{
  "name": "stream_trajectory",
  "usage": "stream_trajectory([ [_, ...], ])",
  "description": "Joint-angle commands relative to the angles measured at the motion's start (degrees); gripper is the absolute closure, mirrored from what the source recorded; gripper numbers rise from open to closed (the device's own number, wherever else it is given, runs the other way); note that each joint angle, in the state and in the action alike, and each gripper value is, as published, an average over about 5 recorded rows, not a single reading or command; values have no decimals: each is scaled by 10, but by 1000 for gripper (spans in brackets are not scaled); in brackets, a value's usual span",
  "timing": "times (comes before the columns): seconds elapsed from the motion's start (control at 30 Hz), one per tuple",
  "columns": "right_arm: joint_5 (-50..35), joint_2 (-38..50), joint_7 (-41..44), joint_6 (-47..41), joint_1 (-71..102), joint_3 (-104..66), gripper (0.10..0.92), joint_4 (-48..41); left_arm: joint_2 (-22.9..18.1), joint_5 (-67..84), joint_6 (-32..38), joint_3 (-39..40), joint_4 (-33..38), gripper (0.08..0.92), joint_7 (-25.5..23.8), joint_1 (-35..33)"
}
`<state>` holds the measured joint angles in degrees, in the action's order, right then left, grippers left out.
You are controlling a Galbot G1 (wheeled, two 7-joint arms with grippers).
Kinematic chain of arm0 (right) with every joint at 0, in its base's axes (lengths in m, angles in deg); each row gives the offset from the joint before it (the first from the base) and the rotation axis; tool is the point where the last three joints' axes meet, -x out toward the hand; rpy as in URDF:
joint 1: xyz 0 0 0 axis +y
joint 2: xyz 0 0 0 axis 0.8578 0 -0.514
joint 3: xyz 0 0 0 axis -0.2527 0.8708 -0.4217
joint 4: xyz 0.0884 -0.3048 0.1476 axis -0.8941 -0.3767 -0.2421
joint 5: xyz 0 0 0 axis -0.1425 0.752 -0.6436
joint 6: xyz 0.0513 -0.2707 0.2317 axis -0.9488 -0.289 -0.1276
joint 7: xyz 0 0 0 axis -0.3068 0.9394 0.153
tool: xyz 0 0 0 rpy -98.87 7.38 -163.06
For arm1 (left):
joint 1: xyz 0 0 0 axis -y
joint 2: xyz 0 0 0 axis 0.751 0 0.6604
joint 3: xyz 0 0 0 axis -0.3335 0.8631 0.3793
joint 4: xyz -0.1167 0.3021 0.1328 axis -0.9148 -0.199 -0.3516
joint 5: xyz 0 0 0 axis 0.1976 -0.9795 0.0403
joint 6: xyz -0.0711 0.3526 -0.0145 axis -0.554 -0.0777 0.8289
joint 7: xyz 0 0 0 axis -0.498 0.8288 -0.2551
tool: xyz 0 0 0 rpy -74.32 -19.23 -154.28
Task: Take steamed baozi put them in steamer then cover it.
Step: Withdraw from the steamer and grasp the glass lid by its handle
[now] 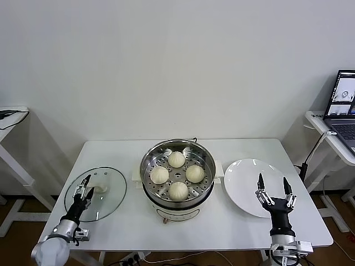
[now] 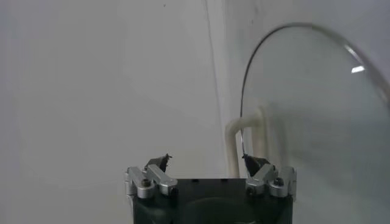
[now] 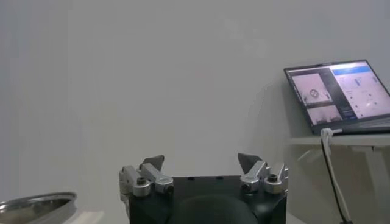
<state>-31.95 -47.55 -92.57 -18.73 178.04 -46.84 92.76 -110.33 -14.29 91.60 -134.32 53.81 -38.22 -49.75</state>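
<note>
Four cream-white baozi sit inside the steel steamer at the table's middle. The steamer is uncovered. The glass cover lies flat on the table at the left, its white handle up. My left gripper is open, low at the cover's left part beside the handle. In the left wrist view the left gripper holds nothing, with the cover's rim and handle by one fingertip. My right gripper is open and empty over the near edge of the white plate.
The white plate is bare, to the right of the steamer. A laptop stands on a side table at the far right and also shows in the right wrist view. Another white side table stands at the far left.
</note>
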Motion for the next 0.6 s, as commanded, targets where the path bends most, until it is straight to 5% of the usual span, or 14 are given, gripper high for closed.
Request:
stream_trajectory([
  [0.03,6,-1,0,3,1,1,203,-3,-6,-24,-5,5,-36,177,3,39],
  [0.4,11,2,2,15,6,-4,203,-10,-10,-43,-16,2,-89,180,14,70],
  [0.6,14,1,3,17,3,-1,203,-15,-9,-44,-17,2,-111,309,16,72],
])
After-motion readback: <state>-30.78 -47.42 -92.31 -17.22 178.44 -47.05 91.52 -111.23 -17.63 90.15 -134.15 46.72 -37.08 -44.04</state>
